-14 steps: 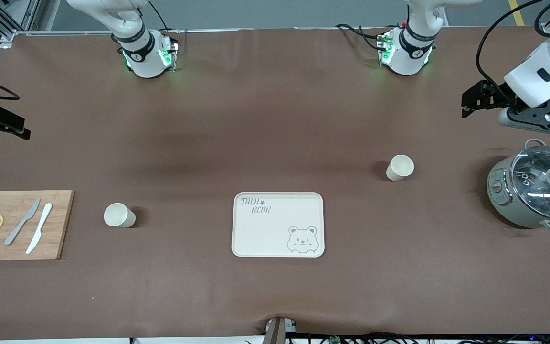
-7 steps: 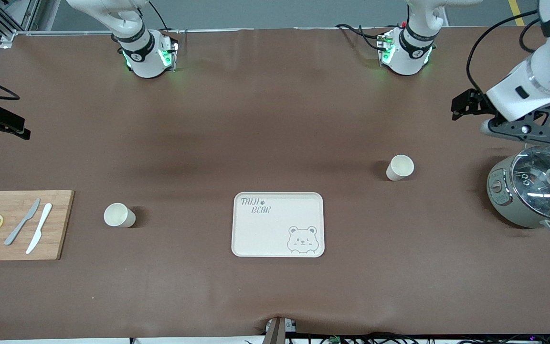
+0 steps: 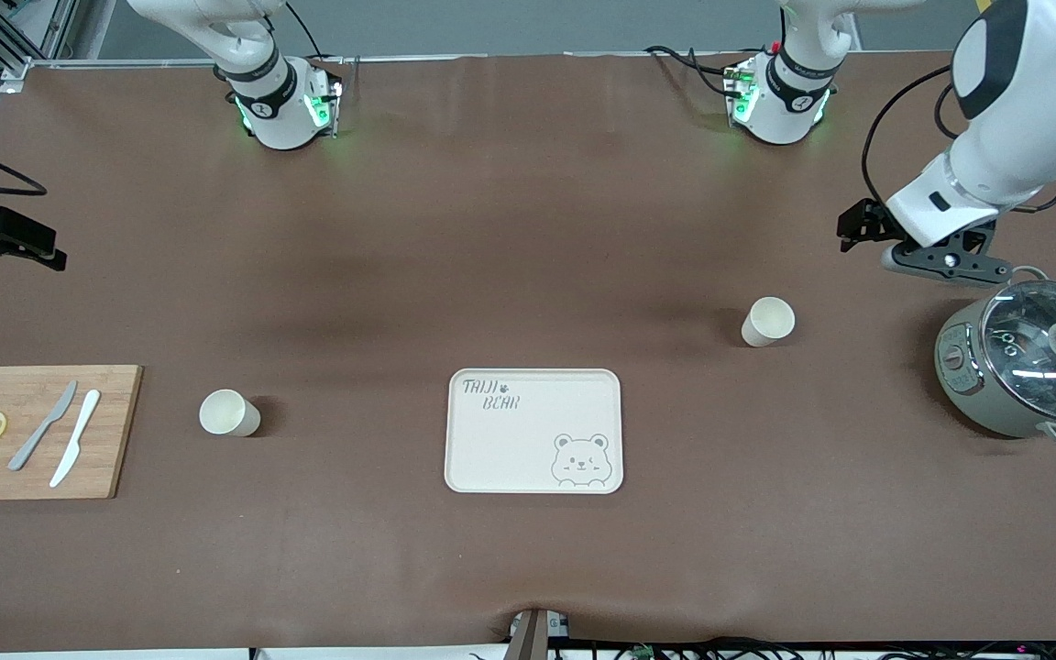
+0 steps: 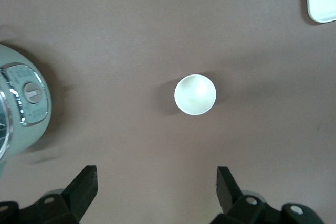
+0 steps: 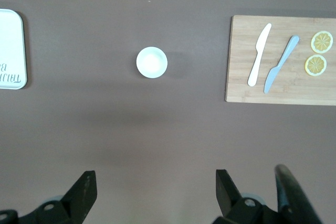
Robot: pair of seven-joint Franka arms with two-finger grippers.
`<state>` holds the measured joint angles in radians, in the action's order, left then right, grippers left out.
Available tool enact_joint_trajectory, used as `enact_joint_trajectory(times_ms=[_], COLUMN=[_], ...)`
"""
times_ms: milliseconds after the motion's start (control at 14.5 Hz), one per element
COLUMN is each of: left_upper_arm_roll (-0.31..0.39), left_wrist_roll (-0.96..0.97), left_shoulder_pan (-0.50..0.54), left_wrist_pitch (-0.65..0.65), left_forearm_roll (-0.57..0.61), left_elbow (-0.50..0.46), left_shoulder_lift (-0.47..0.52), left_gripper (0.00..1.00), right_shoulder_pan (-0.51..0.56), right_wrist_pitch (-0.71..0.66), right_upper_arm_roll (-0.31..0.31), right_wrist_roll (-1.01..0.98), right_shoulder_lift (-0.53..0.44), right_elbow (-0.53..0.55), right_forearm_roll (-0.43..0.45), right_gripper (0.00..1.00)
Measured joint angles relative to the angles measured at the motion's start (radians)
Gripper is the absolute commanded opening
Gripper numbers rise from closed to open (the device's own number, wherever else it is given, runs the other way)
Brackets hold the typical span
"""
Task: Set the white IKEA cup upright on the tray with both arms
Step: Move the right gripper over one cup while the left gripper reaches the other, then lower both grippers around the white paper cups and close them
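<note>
The cream "TAIJI BEAR" tray [image 3: 533, 431] lies mid-table, nearer the front camera. One white cup [image 3: 767, 322] stands upright toward the left arm's end; it also shows in the left wrist view [image 4: 195, 94]. A second white cup [image 3: 229, 412] stands upright toward the right arm's end, and shows in the right wrist view [image 5: 151, 62]. My left gripper [image 3: 948, 264] hangs open and empty [image 4: 155, 179] above the table between the first cup and the pot. My right gripper [image 5: 155, 182] is open and empty, high over the table by the second cup. Only a black part of the right hand shows in the front view.
A grey-green electric pot with a glass lid [image 3: 1023, 367] stands at the left arm's end, close to the left gripper. A wooden cutting board [image 3: 33, 431] with two knives and lemon slices lies at the right arm's end.
The left arm has swung in from the table's end toward the cup near it, past the pot. The right hand has barely shifted. Cups and tray have not moved.
</note>
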<state>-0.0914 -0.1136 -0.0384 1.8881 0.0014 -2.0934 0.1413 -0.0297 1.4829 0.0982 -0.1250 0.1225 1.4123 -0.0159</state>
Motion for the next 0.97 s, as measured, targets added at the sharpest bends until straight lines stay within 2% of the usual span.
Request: enact_joint_trajectory(times_ms=[415, 691, 968], left_upper_arm_roll=[0.000, 0.000, -0.001], left_wrist_roll=[0.000, -0.008, -0.015], left_shoulder_pan=[0.000, 0.000, 0.000], left_wrist_pitch=[0.276, 0.386, 0.503], left_forearm_roll=[-0.039, -0.040, -0.040], left_elbow=[-0.188, -0.223, -0.264], left_shoulder_lift=[-0.016, -0.076, -0.131], left_gripper=[1.00, 1.00, 1.00], right_shoulder_pan=[-0.010, -0.009, -0.008], right_wrist_pitch=[0.147, 0.235, 0.404], right_upper_arm_roll=[0.001, 0.001, 0.003], right_wrist_roll=[-0.006, -0.045, -0.104], right_shoulder_lift=[0.137, 0.247, 0.332], right_elbow=[0.016, 0.021, 0.070], right_forearm_roll=[-0.073, -0.079, -0.079], right_gripper=[1.00, 1.00, 1.00])
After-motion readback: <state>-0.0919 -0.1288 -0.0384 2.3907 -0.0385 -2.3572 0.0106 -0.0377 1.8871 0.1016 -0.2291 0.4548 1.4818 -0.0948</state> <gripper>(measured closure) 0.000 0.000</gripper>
